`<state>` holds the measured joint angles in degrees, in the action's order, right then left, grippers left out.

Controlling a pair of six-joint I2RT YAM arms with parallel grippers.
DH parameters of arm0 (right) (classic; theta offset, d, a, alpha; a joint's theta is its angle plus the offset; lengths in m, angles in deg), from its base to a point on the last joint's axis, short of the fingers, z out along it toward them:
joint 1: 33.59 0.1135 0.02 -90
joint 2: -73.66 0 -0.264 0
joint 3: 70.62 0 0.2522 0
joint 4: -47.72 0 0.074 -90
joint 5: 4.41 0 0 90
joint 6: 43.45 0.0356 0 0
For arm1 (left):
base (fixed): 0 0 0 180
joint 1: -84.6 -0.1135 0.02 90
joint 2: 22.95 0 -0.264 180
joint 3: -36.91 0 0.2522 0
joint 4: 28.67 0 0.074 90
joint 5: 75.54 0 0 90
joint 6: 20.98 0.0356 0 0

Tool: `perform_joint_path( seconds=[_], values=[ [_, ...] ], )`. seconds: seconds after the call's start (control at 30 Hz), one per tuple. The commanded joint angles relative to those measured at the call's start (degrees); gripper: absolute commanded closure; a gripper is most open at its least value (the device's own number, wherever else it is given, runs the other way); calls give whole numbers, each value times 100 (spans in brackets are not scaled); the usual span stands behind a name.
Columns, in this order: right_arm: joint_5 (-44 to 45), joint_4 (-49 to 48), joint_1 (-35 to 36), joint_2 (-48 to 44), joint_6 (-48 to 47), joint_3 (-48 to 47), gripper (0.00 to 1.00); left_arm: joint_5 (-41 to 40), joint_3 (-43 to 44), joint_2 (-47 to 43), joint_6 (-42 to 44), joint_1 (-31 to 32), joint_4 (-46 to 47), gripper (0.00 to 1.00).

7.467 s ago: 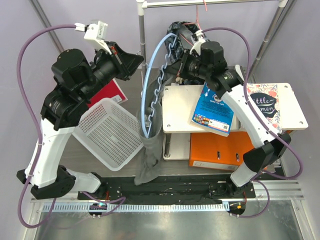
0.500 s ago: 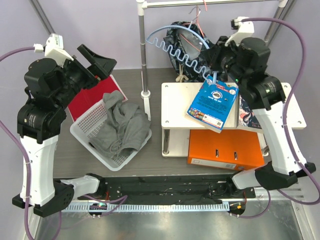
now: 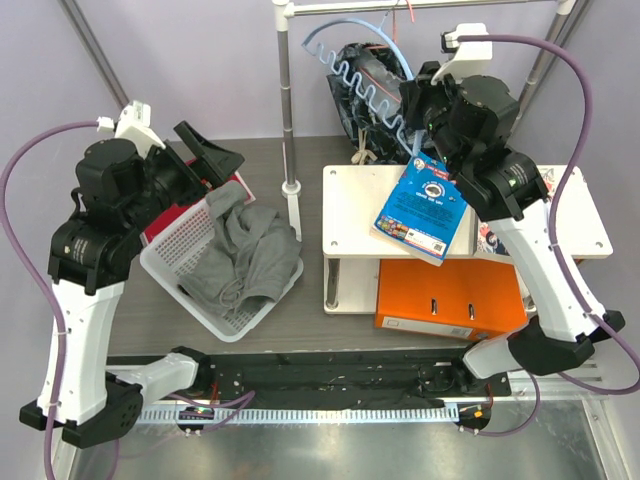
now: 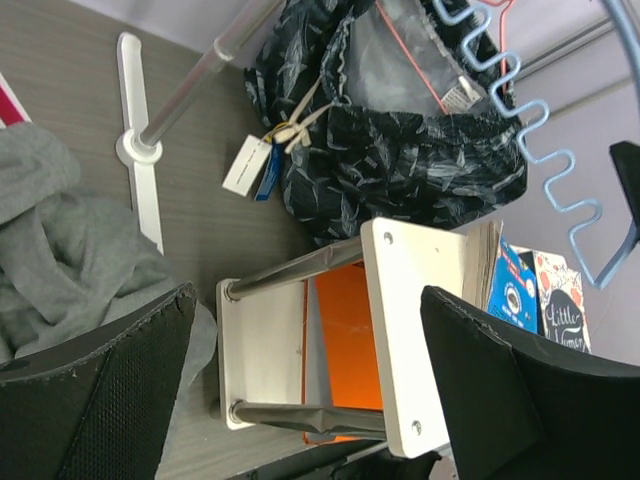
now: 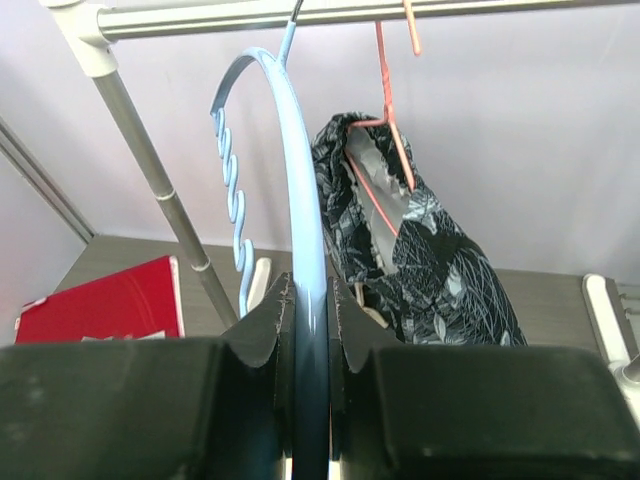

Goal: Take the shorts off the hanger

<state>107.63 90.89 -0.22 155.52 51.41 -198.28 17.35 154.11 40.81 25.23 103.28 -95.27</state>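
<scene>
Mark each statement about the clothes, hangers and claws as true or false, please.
1. The shorts hang on the pink hanger. True.
2. The right claw grips the pink hanger. False: it is shut on the blue hanger.
3. The grey garment lies in the basket. True.
4. The left claw holds the shorts. False: it is open and holds nothing.
5. The binder lies on top of the shelf. False: it lies under the shelf.
</scene>
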Motion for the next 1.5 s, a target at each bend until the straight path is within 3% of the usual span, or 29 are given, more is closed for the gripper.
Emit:
perform_joint_path(
  seconds=[0.0,0.43,0.7,1.07,1.2,1.27,1.3,1.4,1.47],
  values=[
    [274,-936,187,162,-363,-281,99,264,-174,-145,-95,-22,19,9],
    [1223,-2210,864,822,-1409,149,99,308,-210,-382,116,-13,-543,10],
    [1215,-2326,1207,1235,-1620,114,99,229,-412,-698,134,-13,-807,10],
    [2006,-2589,1972,1675,-2350,158,99,62,-570,-1041,239,-13,-1255,9],
    [2102,-2493,2051,1692,-2201,176,80,-8,-605,-1051,318,-13,-1396,9],
    [2076,-2422,2069,1605,-2130,237,62,9,-702,-1051,301,-22,-1396,9],
    [2050,-2396,2069,1561,-2069,272,47,18,-746,-1042,284,-13,-1396,9],
    [1971,-2300,2069,1307,-1832,413,24,71,-957,-972,213,-13,-1317,9],
    [1918,-2168,2069,1113,-1656,535,15,123,-1132,-884,152,-22,-1256,9]
  ],
)
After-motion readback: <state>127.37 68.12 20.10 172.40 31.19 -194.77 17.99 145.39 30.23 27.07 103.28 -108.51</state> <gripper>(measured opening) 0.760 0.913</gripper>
